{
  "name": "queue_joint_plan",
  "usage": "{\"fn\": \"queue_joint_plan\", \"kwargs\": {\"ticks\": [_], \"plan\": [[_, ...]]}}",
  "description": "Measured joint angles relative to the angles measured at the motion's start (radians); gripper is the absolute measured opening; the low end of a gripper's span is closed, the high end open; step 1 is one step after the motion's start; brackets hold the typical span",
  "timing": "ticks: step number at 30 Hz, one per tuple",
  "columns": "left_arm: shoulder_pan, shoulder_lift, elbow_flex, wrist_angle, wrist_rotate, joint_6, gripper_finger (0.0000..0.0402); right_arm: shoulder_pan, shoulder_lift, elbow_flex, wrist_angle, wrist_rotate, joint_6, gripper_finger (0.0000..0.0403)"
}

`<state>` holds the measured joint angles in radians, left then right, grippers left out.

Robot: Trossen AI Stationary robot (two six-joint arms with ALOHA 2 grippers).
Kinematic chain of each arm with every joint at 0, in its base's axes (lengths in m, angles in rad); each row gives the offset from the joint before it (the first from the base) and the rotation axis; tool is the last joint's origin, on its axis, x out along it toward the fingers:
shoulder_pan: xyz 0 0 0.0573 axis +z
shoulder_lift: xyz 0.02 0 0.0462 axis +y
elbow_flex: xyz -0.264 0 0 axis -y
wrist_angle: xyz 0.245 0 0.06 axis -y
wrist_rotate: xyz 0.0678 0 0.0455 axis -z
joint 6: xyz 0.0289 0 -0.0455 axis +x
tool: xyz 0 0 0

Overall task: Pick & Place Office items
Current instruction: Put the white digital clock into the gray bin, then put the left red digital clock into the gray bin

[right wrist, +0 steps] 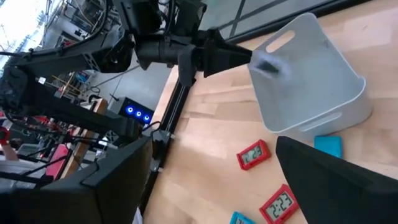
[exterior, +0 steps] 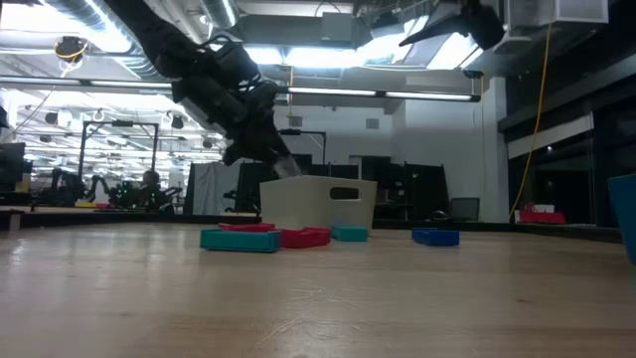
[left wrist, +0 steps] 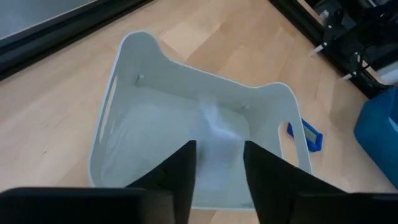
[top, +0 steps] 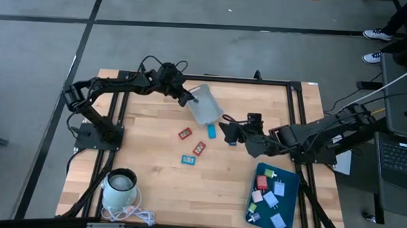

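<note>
- Wooden tabletop (top: 153, 174) fills the high view: left gripper (top: 190, 97) hangs over the bin (top: 205, 106), probably to drop something in, and right gripper (top: 229, 131) waits just beside the bin; red (top: 185, 134) and teal (top: 188, 159) items lie loose, more on the tray (top: 290, 200).
- Low view: items (exterior: 239, 239) lie flat before the bin (exterior: 318, 203), left gripper (exterior: 281, 162) at its rim.
- Left wrist view: fingers (left wrist: 180, 171) slightly apart over the bin's (left wrist: 124, 93) floor, holding nothing I can see.
- Right wrist view: its own fingers (right wrist: 336, 180) spread wide and empty, red items (right wrist: 253, 154) lying between them.
</note>
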<state>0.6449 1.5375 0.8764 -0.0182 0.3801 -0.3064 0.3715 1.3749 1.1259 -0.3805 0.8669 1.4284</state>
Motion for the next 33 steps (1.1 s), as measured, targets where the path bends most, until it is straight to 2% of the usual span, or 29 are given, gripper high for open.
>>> {"fn": "queue_joint_plan", "kwargs": {"ticks": [8, 13, 18, 23, 27, 33], "plan": [[0.0, -0.001, 0.0, 0.002, 0.004, 0.014, 0.0189, -0.026, 0.0, 0.0, 0.007, -0.048, 0.0, 0.0349], [-0.026, -0.031, 0.0, -0.002, 0.004, 0.014, 0.0197, -0.032, 0.0, 0.0, 0.073, -0.047, -0.001, 0.0349], [-0.109, -0.093, 0.0, -0.12, -0.024, 0.016, 0.0192, -0.033, 0.0, 0.0, 0.112, -0.053, -0.069, 0.0349], [-0.273, -0.132, 0.0, -0.31, -0.151, 0.023, 0.0189, -0.033, 0.0, 0.0, 0.112, -0.108, -0.137, 0.0349], [-0.371, -0.132, 0.0, -0.392, -0.313, -0.094, 0.0195, -0.033, 0.0, 0.0, 0.113, -0.175, -0.192, 0.0349], [-0.445, -0.127, 0.0, -0.416, -0.471, -0.277, 0.021, -0.032, 0.0, 0.0, 0.12, -0.267, -0.28, 0.0338]]}}
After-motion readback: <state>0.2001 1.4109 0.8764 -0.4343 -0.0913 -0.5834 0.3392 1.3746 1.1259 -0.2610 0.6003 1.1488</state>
